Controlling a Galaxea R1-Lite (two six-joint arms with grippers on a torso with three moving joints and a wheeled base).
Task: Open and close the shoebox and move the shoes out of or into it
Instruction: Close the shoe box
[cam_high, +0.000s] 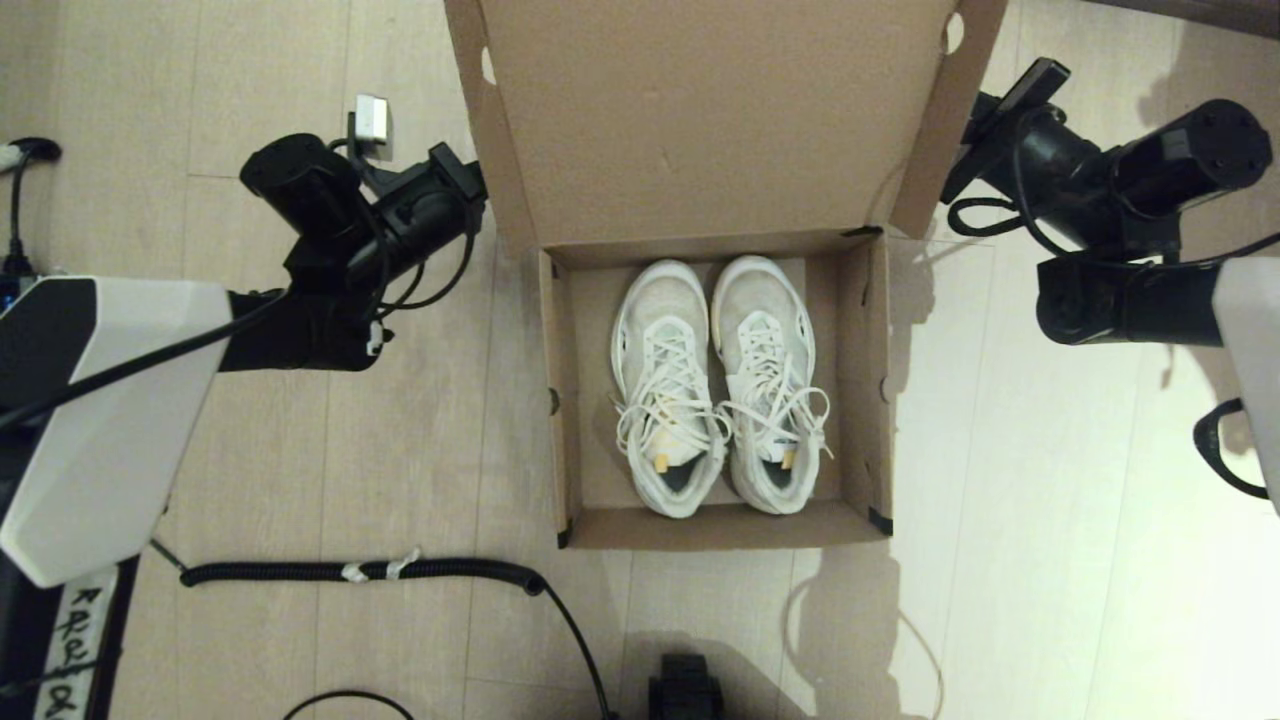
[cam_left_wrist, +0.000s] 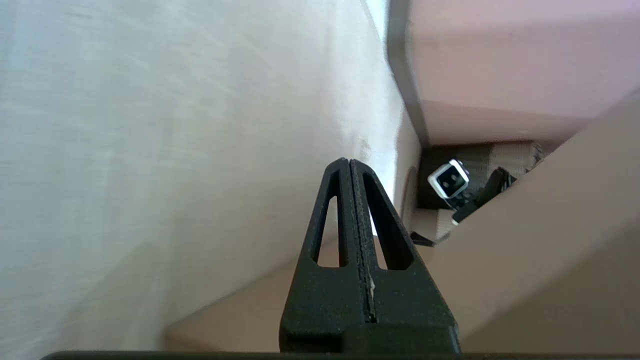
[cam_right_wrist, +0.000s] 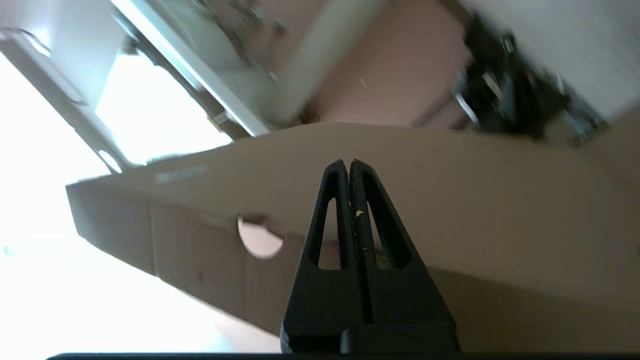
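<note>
My left gripper (cam_left_wrist: 350, 162) and right gripper (cam_right_wrist: 348, 162) are both sitting clenched on nothing, apparently flanking the raised lid. The shoebox (cam_high: 570, 400) is lying open on the floor, the shoes (cam_high: 712, 380) side by side inside.

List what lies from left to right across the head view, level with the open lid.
Left gripper at the lid's left flap → raised lid of the shoebox → right gripper at the lid's right flap. The shoes sit nearer, inside the box.
</note>
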